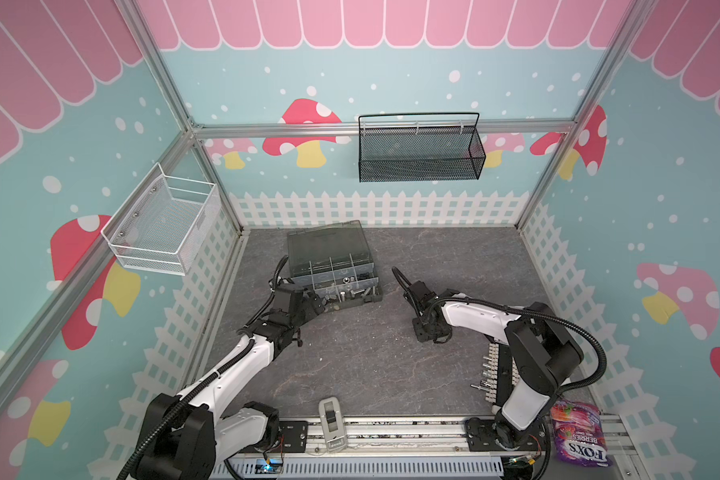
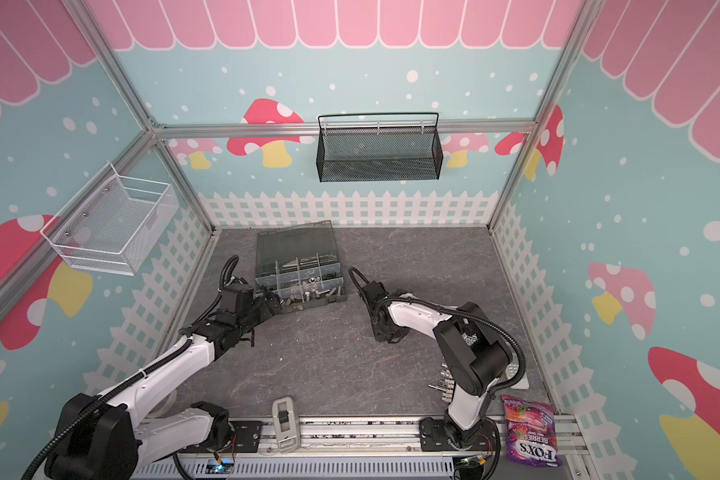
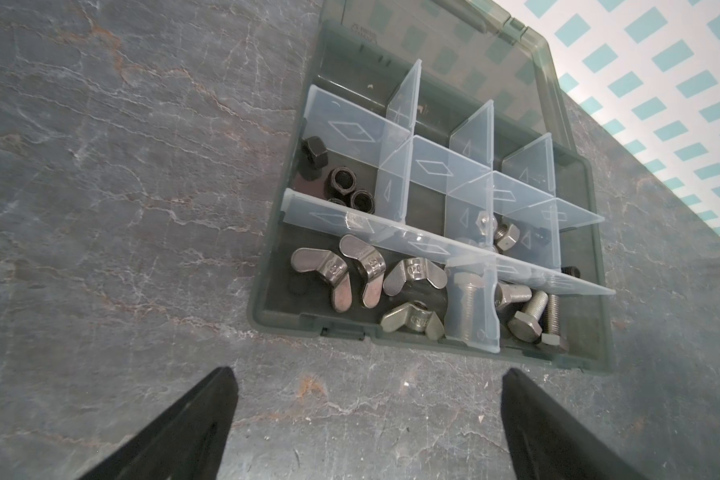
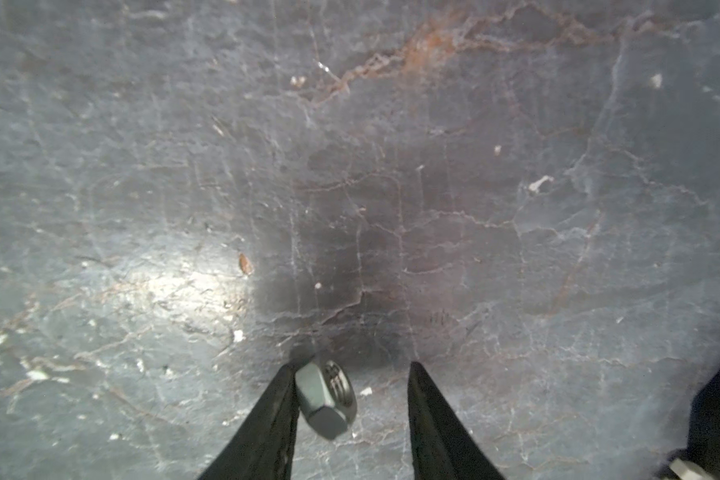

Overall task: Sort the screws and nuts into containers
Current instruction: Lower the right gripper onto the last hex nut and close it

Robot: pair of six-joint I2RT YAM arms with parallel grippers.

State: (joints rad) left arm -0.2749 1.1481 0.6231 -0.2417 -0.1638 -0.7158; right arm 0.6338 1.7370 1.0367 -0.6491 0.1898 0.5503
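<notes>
The right tool points down at the grey table, well to the right of the organizer box. Its jaws stand partly apart around a single silver hex nut that lies tilted on the table. The nut touches one finger, while a clear gap separates it from the other finger, so nothing is grasped.

The left tool is released, its jaws spread wide, and it sits low over the table just beside the box's near left corner in both top views.

The box lies open with its smoky lid tipped back. Pale dividers split it into small compartments. In the left wrist view four silver wing nuts lie in one compartment along the near wall. Silver bolts are next to them beyond a divider. Black nuts are in a compartment of the row behind the wing nuts.
</notes>
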